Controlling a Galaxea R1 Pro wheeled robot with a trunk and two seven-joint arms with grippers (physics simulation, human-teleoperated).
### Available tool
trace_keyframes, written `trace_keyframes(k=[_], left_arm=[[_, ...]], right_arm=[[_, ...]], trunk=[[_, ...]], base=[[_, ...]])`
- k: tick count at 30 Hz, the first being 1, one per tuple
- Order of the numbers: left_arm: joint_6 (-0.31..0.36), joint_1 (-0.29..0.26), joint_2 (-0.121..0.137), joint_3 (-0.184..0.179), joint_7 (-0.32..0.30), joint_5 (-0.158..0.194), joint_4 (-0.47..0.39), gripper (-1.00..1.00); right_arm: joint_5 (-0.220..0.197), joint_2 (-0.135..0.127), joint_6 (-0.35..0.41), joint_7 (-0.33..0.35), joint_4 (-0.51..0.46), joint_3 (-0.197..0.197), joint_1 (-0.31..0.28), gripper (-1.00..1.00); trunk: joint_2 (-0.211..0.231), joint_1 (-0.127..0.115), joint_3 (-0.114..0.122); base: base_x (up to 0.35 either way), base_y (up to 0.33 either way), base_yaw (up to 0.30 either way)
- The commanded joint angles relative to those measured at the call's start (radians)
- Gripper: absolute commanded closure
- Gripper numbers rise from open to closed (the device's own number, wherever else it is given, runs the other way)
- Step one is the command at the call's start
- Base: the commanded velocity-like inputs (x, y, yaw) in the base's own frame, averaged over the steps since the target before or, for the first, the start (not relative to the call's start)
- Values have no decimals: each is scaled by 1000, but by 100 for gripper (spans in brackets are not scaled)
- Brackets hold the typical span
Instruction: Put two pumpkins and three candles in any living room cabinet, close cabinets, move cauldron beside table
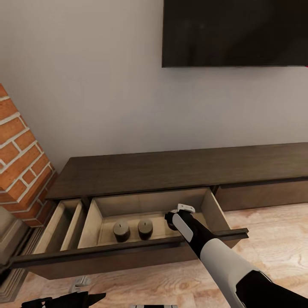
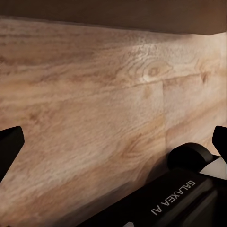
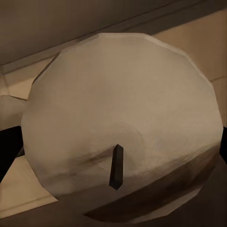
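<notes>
Pale wood-grain floor runs close under your left wrist camera, where the left gripper's dark fingertips show only as two tips at opposite edges of the frame, wide apart with nothing between them; part of a black robot body printed GALAXEA lies at the lower right there. In the head view that arm is cut off at the bottom left edge. Your right arm rises from the lower right of the head view into the open drawer, and its wrist hides the right gripper almost wholly, so from there you cannot tell how the fingers stand. The right wrist camera is nearly blocked by one candle, seen end-on: a pale round top with a short dark wick, its axis pointing up toward the lens, with dark fingertips peeking out at both sides of it. Whether they press on it or only flank it is hard to make out. Just left of the gripper, in the lower centre of the head view, two more candles stand upright side by side on the pale drawer floor, close but apart. A narrower drawer at the lower left is also pulled out, its contents partly hidden. Behind, the long dark-brown cabinet stretches left to right, its right end cut off. Beyond it come red brick at the left edge and a black screen at the upper right.
</notes>
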Motion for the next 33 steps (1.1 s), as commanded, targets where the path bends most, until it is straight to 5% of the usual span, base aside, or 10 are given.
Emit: trace_keyframes(k=[1,29,33], left_arm=[[9,0,1,-3,1,10,0,-100],[9,0,3,-1,1,10,0,-100],[9,0,3,-1,1,9,0,-100]], right_arm=[[-8,-1,2,-8,-1,6,-1,-100],[-10,-2,79,-9,-16,2,-1,-100],[-2,-8,45,1,-24,4,-1,-100]], trunk=[[0,0,-1],[0,0,-1],[0,0,-1]], base=[[0,0,0],[-14,0,0],[0,0,0]])
